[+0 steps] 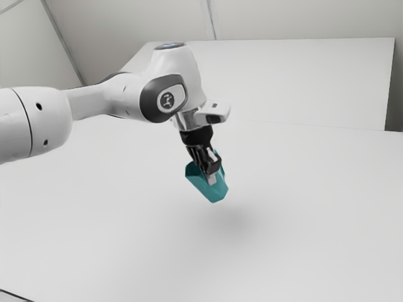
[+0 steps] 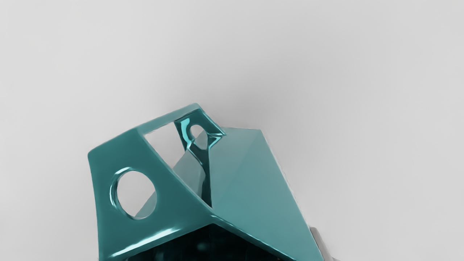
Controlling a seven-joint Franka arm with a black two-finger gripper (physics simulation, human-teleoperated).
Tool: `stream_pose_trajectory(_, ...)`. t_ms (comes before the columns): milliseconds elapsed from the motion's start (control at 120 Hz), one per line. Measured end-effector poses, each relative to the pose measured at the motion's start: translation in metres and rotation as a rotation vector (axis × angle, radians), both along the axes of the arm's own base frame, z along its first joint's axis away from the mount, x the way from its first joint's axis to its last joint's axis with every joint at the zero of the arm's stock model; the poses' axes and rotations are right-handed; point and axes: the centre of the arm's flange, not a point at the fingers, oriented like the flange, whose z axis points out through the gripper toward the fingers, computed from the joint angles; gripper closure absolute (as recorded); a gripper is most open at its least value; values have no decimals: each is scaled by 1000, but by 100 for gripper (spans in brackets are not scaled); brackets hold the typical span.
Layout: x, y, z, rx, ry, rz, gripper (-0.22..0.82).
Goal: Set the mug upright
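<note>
Mug (image 1: pixel 206 187) up off the desk (image 1: pixel 302 220), its soft shadow (image 1: pixel 230 218) lying apart beneath it. You have it in the hand's (image 1: pixel 212 175) grasp, one fingertip (image 1: pixel 211 179) laid along the outer wall; the other contact is hard to make out. Mug tilted, not upright.

Watch for slip: the walls are faceted and look glossy, so a pad on a slanting face may let the mug swivel if an edge catches the desk. Lower it at this lean and you likely land it on a corner of the base; open then and it could topple onto its side. Turn the wrist too far and it may lean the other way. The pierced side piece (image 2: pixel 105 174) sticks out from the body and could strike first. Height over the desk is hard to judge from the shadow alone, so press down gently.

Arm (image 1: pixel 107 97) reaches in from the exterior view's left, wrist bent, hand pointing down at a slant toward that view's right. You probably need some tilt correction before contact, then a soft release.
</note>
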Motion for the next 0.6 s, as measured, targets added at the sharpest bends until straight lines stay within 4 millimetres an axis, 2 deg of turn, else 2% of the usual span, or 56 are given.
stream_pose_trajectory(225,-13,38,-3,125,5,50,78)
stream_pose_trajectory(417,-27,65,-3,159,11,113,78)
stream_pose_trajectory(600,-38,93,-14,183,34,178,78)
